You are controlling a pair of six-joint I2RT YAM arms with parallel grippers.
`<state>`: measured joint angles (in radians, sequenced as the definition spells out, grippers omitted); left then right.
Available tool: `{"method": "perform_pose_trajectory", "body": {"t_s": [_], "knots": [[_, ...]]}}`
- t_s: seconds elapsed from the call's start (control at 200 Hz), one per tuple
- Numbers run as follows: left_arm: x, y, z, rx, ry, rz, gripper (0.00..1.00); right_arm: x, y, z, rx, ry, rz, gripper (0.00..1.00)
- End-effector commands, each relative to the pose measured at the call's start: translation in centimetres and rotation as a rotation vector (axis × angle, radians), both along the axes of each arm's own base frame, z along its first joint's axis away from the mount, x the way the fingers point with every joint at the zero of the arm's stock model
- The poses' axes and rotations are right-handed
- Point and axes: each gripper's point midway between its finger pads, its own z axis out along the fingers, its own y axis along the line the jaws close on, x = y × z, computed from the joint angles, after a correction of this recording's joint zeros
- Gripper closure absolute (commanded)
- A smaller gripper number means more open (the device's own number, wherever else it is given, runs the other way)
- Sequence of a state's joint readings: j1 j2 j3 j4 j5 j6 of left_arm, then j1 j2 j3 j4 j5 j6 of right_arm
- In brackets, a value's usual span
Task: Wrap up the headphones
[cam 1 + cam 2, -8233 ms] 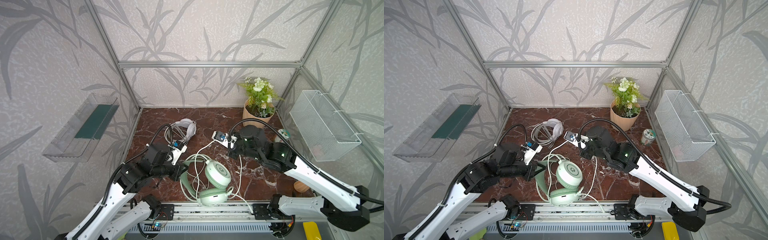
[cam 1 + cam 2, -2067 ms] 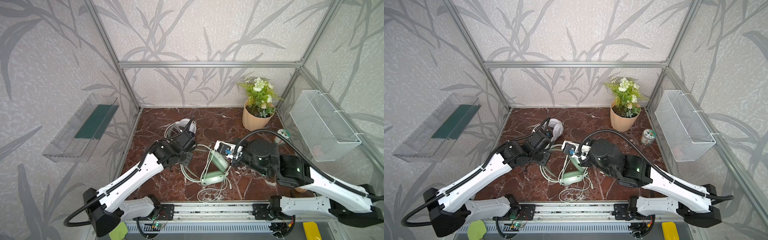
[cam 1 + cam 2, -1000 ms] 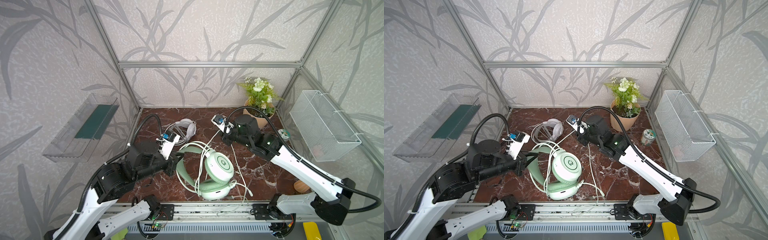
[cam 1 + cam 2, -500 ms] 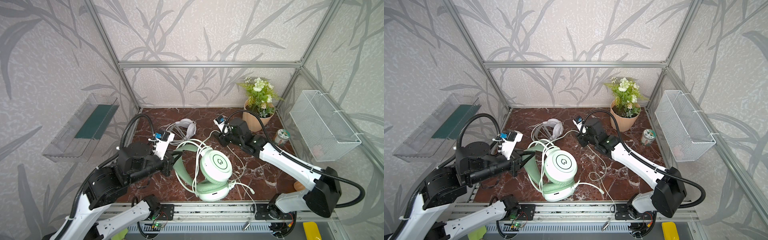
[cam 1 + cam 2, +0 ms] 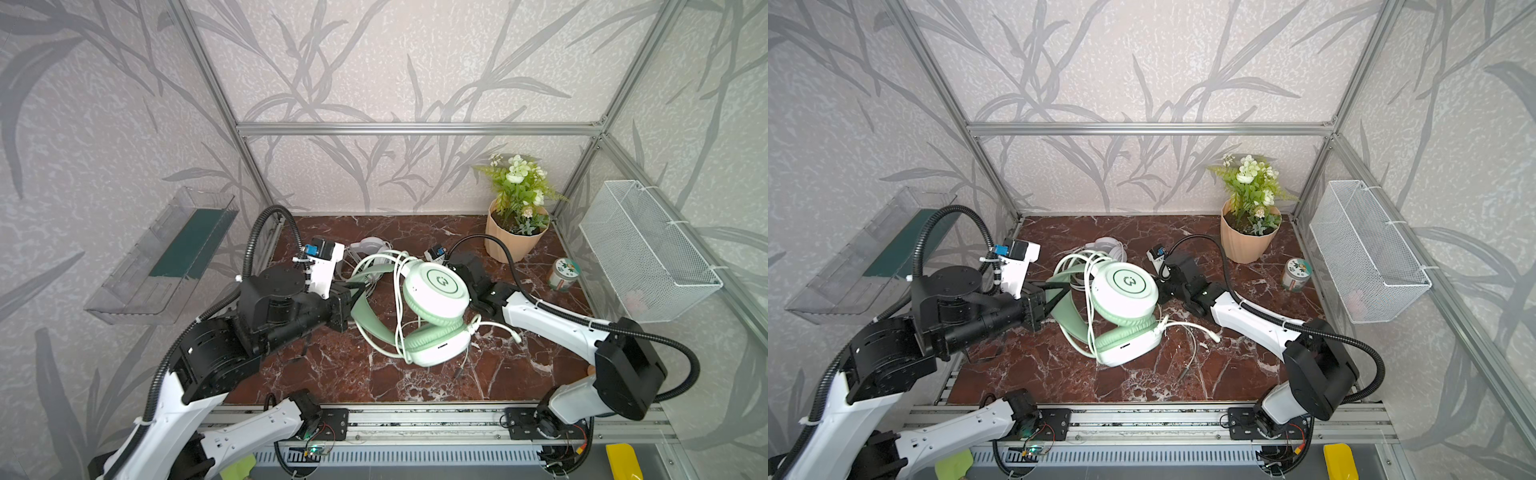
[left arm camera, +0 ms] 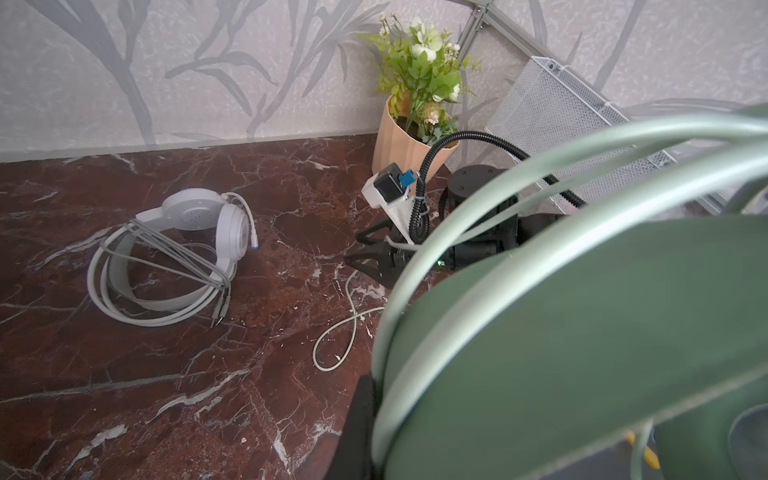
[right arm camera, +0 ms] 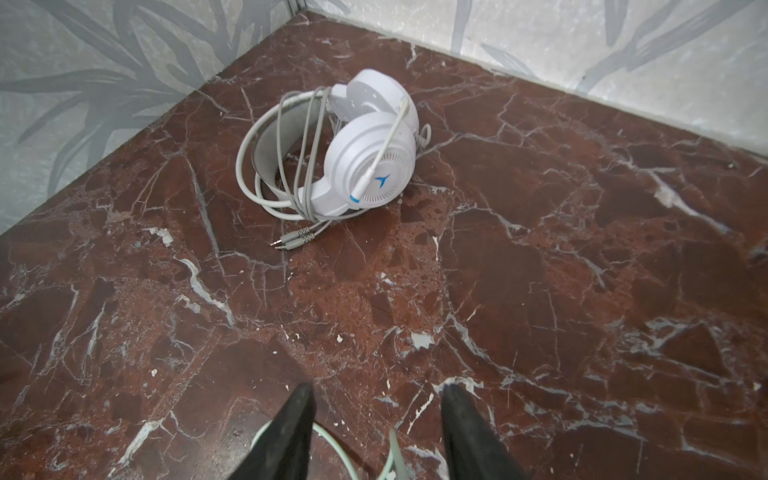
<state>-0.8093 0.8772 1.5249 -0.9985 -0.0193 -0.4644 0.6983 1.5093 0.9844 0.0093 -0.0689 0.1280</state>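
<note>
Opens the right gripper (image 7: pixel 376 390) off the cable (image 5: pixel 496 327) — tail now loose right of centre (left gripper (image 5: pixel 358 291) still clamping mint headset (image 5: pixel 436 286)) — wrapping unfinished.

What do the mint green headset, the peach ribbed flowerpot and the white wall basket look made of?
Mint green headset: probably plastic, smooth satin shells with soft highlights. Peach ribbed flowerpot: matte, plastic or ceramic, unclear. White wall basket: painted metal mesh, likely; see-through grid.
</note>
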Motion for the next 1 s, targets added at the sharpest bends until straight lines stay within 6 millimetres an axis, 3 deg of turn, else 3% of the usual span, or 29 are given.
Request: {"method": "perform_pose_trajectory", "body": {"t_s": [0.0,0.475,0.65,0.78,0.995], "knots": [[0.3,1.6,2.9,-0.108,-0.021,0.108,1.0,0.2,0.0,-0.6,0.026,0.008,-0.012,0.48],[1.5,1.1,3.1,-0.157,0.007,0.157,1.0,-1.3,0.6,-5.2,0.075,0.128,0.001,0.48],[2.2,0.9,3.0,-0.166,0.017,0.174,1.0,-1.5,1.1,-5.9,0.116,0.136,0.014,0.79],[2.9,1.1,3.1,-0.18,0.023,0.208,1.0,-2.1,1.2,-7.4,0.122,0.187,-0.002,0.97],[5.4,3.0,3.0,-0.274,0.08,0.329,1.0,-5.2,2.4,-8.3,0.063,0.126,0.003,1.0]]}}
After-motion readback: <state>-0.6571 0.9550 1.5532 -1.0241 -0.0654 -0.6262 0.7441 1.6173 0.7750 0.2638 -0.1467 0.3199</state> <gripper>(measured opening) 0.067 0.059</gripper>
